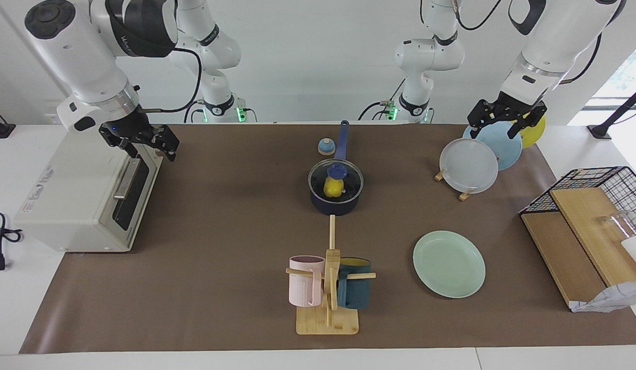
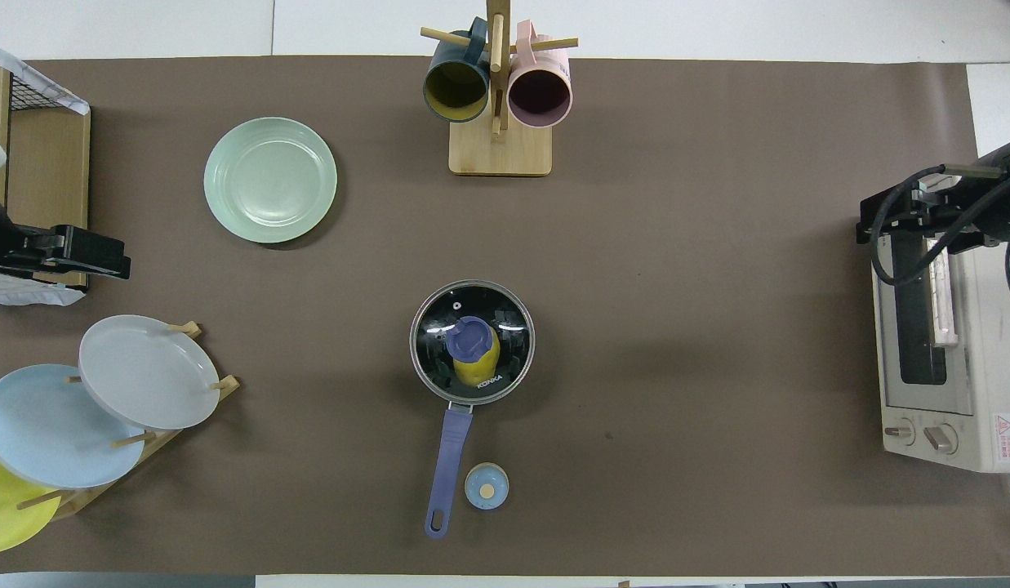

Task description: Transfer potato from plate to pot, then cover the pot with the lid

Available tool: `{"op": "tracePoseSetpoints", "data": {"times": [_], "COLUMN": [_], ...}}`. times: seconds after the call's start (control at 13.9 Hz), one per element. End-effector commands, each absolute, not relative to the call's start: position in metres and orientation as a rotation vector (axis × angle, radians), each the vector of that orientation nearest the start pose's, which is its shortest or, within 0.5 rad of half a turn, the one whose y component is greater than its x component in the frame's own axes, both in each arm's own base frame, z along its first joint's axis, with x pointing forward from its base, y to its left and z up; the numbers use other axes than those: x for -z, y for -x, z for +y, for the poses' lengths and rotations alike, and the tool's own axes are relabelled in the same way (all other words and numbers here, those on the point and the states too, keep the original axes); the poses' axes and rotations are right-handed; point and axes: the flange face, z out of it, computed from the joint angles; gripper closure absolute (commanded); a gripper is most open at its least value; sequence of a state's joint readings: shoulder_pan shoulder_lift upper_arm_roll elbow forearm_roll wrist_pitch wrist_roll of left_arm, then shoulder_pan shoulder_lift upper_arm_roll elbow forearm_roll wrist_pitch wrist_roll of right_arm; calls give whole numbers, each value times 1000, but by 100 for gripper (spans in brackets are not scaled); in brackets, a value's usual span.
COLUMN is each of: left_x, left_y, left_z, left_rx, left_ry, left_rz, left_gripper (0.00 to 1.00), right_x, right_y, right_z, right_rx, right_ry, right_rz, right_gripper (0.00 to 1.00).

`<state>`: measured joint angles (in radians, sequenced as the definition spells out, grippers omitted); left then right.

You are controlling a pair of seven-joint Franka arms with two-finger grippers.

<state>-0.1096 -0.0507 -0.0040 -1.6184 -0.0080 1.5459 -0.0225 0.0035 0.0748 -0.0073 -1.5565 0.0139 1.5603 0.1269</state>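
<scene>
Glass lid (image 1: 336,177) covers pot (image 1: 334,204), potato (image 1: 332,189) inside

The pot (image 1: 335,198) stands mid-counter (image 1: 220,231) with the lid (image 1: 335,180) on it and the potato (image 1: 332,188) inside. The bell (image 1: 326,147) sits beside the pot's handle, nearer the robots. The mug tree (image 1: 329,288) stands farther from the robots than the pot. The plate (image 1: 449,263) lies beside the mug tree, toward the left arm's end. The plate rack (image 1: 479,156) stands nearer the robots than the plate. The oven (image 1: 86,198) sits at the right arm's end.
</scene>
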Motion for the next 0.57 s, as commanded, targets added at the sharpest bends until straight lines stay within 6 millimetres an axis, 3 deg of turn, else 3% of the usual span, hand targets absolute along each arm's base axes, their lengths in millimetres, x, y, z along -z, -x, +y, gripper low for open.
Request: {"op": "tracePoseSetpoints", "data": {"times": [0.0,0.14,0.29,0.5], "left_x": [-627,-627,-627,-627], "left_y": [-527,-527,-527,-527], "left_z": [-58,-58,-58,-58], "left_rx": [-28,-28,-28,-28], "left_ry": [3130,3130,3130,3130], "left_rz": [156,156,156,156], "left_gripper": [0,0,0,0], "right_x": [-596,-595,-595,-582], "right_y": [-562,-558,-542,-531], "right_z": [15,18,15,12], "right_rx": [-99,-109,-116,-116], "right_ry": [3136,3138,3138,3137], "right_rz": [135,130,133,111], "right_gripper": [0,0,0,0]}}
